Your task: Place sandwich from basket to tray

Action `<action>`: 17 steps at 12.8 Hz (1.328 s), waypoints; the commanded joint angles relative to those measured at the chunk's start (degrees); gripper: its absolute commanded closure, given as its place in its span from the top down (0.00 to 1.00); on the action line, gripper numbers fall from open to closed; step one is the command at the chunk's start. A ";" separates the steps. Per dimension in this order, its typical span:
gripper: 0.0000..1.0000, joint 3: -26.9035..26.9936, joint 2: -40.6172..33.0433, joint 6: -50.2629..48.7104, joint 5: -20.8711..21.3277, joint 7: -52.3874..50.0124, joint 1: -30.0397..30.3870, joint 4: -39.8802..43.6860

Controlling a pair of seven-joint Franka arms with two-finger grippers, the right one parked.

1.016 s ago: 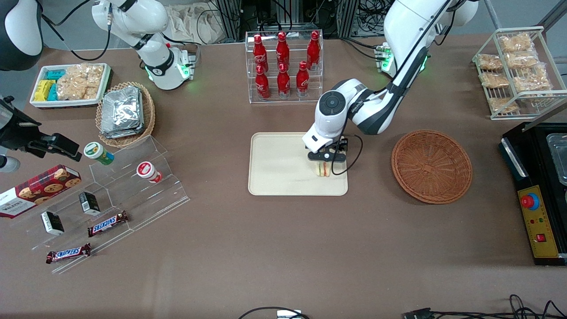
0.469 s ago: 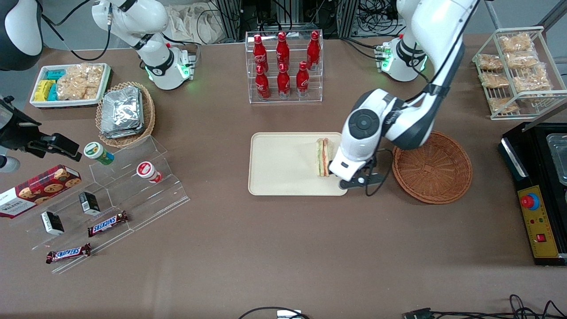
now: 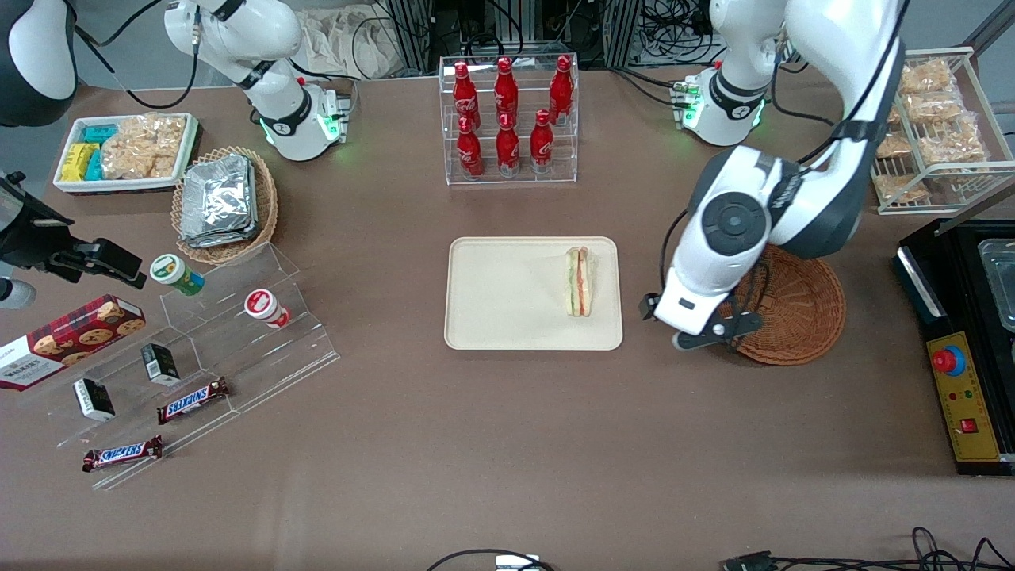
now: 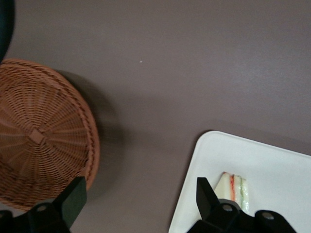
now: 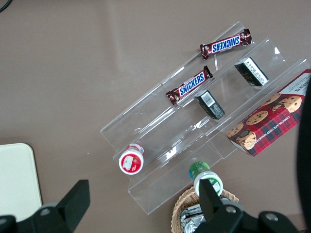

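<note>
The left arm bent down over the table, its gripper (image 3: 702, 337) hanging above bare tabletop between the flat cream plastic tray (image 3: 507, 325) and the round reddish-brown wicker basket (image 3: 797, 305), fingers (image 4: 73, 196) spread wide with nothing between them. The triangular layered sandwich (image 3: 579, 281) lay on the tray, toward the edge nearest the basket. The arm covered part of the basket's rim.

The working arm is glossy white with dark grey joint sections and a round black cap on the wrist joint. A thin black cable loops beside the wrist, just above the gripper (image 3: 702, 339). The gripper is black, with blocky fingers (image 4: 74, 196) standing wide apart, each with a small round screw near its base.
</note>
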 commanded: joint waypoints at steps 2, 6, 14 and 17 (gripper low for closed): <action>1.00 -0.49 -4.20 -7.87 -3.70 8.83 5.13 2.30; 1.00 -0.23 -11.13 -12.27 -3.71 13.25 8.04 2.04; 1.00 6.36 -20.90 -19.82 -6.70 39.59 11.03 4.48; 1.00 6.45 -20.64 -23.71 -6.78 40.67 11.39 8.45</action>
